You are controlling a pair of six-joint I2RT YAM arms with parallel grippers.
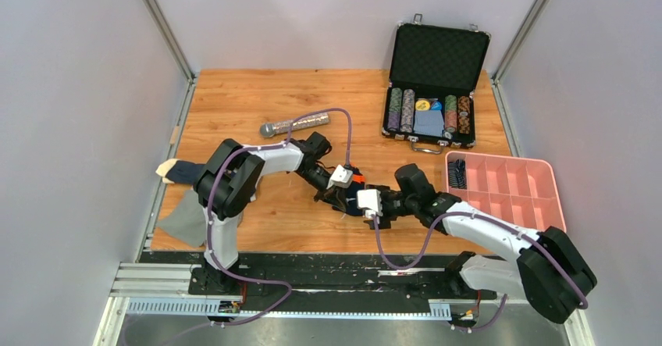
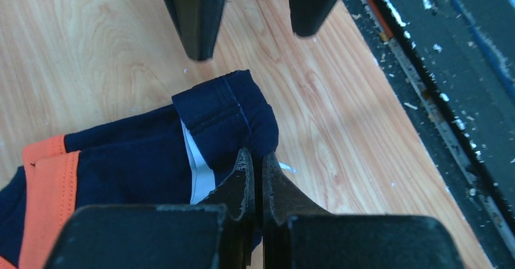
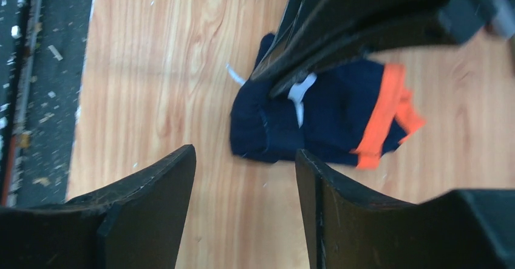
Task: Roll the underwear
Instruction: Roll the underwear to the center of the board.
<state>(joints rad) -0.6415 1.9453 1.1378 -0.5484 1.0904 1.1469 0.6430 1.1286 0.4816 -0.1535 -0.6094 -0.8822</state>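
Closest to the lens in the left wrist view, the left gripper (image 2: 258, 160) has its fingers pressed together, with the tips at the rolled navy end of the underwear (image 2: 133, 166). Whether a thin fold is caught between them or they only pin the cloth down, the view does not settle. That garment, plain navy with an orange band, lies partly rolled on the wooden table (image 1: 258, 96), near the front edge between the two arms. Facing it, the right gripper (image 3: 243, 156) hangs just beside the rolled end with its jaws apart and nothing between them.

Judging by this, the step in hand is turning the roll over toward the orange band. Doing it well probably means the right jaws take the full thickness of the roll, not just its outer hem, while the left tips anchor the fold they rest on. Turns should be small and tight, with the white tag (image 3: 299, 96) tucked inside. A loose grip would let the soft cloth spring open.
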